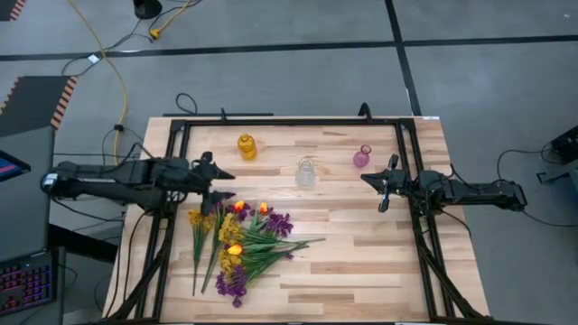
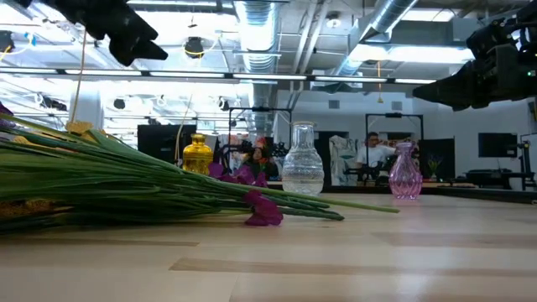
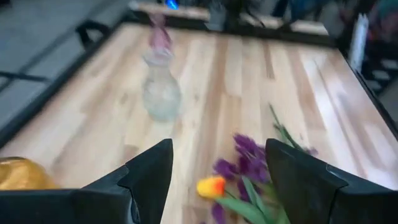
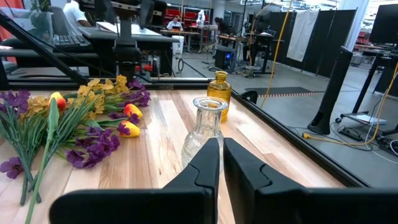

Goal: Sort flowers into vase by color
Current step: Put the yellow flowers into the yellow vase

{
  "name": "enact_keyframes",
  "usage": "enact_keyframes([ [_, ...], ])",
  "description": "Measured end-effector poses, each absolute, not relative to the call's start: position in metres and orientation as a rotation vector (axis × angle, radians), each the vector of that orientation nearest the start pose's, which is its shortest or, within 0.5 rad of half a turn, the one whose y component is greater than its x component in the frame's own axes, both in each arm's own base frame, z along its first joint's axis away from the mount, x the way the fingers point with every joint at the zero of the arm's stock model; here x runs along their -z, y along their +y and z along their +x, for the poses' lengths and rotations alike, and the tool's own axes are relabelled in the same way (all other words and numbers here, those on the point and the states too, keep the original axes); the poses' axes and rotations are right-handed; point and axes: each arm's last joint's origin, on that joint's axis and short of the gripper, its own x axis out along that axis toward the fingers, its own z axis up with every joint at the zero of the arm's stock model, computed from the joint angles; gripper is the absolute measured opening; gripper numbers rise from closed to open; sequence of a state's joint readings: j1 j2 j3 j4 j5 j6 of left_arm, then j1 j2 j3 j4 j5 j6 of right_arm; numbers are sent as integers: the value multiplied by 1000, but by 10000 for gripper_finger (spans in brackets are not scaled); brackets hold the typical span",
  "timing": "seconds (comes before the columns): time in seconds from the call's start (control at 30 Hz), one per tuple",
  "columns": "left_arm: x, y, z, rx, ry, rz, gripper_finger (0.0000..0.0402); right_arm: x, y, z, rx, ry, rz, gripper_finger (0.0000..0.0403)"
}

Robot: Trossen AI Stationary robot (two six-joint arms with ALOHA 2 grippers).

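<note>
Looking across the tabletop (image 1: 361,262), nothing is sorted; the flowers (image 1: 239,248) lie heaped together; all three vases (image 1: 305,171) stand empty; left claw (image 1: 219,185) hangs released above the blooms; right claw (image 1: 383,188) waits clenched, holding nothing.

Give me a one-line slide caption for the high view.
Open left gripper above the flowers; three empty vases and shut right gripper beyond.

Two dark, angular, black-cabled arms
</note>
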State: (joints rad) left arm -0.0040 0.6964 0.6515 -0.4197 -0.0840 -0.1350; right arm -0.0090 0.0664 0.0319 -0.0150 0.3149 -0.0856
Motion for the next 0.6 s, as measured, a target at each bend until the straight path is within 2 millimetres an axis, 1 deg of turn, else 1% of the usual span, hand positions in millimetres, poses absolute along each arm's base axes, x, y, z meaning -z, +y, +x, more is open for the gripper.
enact_keyframes([
  [0.17,-284,-10,172,-9,552,-125,243,-168,-10,99,322,62,-92,52],
  [0.23,-283,-15,180,15,580,-128,243,-168,-10,99,322,62,-92,52],
  [0.43,-266,-29,198,42,695,-163,243,-168,-10,99,322,62,-92,52],
  [0.6,-249,-39,212,60,782,-156,243,-168,-10,99,322,62,-93,52],
])
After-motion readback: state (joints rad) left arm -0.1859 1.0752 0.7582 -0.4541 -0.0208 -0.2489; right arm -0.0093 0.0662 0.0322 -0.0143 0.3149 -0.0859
